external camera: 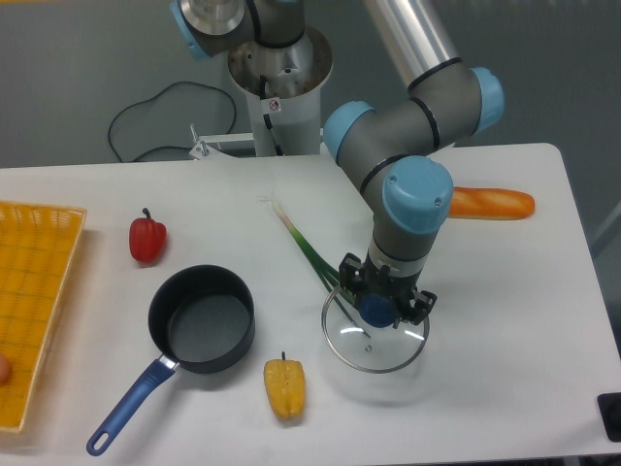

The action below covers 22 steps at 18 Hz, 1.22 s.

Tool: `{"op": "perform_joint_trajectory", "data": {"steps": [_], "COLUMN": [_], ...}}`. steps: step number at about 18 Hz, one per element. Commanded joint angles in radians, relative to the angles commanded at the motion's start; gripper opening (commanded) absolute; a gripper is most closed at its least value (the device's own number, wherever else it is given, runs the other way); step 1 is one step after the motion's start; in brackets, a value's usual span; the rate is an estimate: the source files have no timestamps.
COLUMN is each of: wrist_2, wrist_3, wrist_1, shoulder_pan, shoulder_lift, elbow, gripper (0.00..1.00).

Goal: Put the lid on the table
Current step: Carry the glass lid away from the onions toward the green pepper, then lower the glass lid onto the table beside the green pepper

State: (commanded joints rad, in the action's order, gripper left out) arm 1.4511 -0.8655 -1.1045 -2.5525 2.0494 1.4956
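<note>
**Fixed camera: claw gripping the lid knob above the white table**

Fixed camera view. The claw (376, 311) points straight down from the grey and light-blue arm (408, 146), its two fingers closed on the blue knob of the lid (374, 342). The lid, clear glass with a thin metal rim, lies roughly level directly beneath the claw, centred on it; a small vent hole shows in the glass just in front of the knob. A faint shadow spreads on the table (485, 320) below and in front of the lid; whether the rim touches the surface cannot be told.

Just behind and to the left of the claw, a spring onion (303, 243) runs diagonally, its green end reaching the far edge of the lid. Further left sits the dark saucepan (202, 318), open and well apart from the lid, with its blue handle (128, 406) pointing toward the front-left. Between the saucepan and the lid, toward the front, lies a yellow pepper (284, 386). A red pepper (147, 239) stands beyond the saucepan, and a yellow mesh basket (34, 291) occupies the far left edge. Behind and to the right of the claw, a baguette (493, 202) lies partly hidden by the arm.

A small label is fixed to the arm's base column (281, 83); its writing is too small to read.
</note>
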Motion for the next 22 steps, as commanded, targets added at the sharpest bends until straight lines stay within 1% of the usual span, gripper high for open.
{"op": "perform_joint_trajectory", "data": {"steps": [2, 7, 9, 12, 16, 19, 22], "wrist_2": [0.0, 0.002, 0.003, 0.006, 0.008, 0.012, 0.012], "wrist_3": [0.042, 0.045, 0.042, 0.03, -0.029, -0.133, -0.193], "wrist_1": [0.008, 0.052, 0.052, 0.054, 0.054, 0.054, 0.052], "shoulder_pan": [0.0, 0.002, 0.002, 0.002, -0.018, -0.049, -0.08], "shoulder_lift": [0.012, 0.044, 0.061, 0.068, 0.071, 0.077, 0.077], "elbow": [-0.005, -0.009, -0.023, -0.025, -0.026, -0.023, -0.023], "gripper": [0.45, 0.45, 0.45, 0.45, 0.45, 0.45, 0.45]}}
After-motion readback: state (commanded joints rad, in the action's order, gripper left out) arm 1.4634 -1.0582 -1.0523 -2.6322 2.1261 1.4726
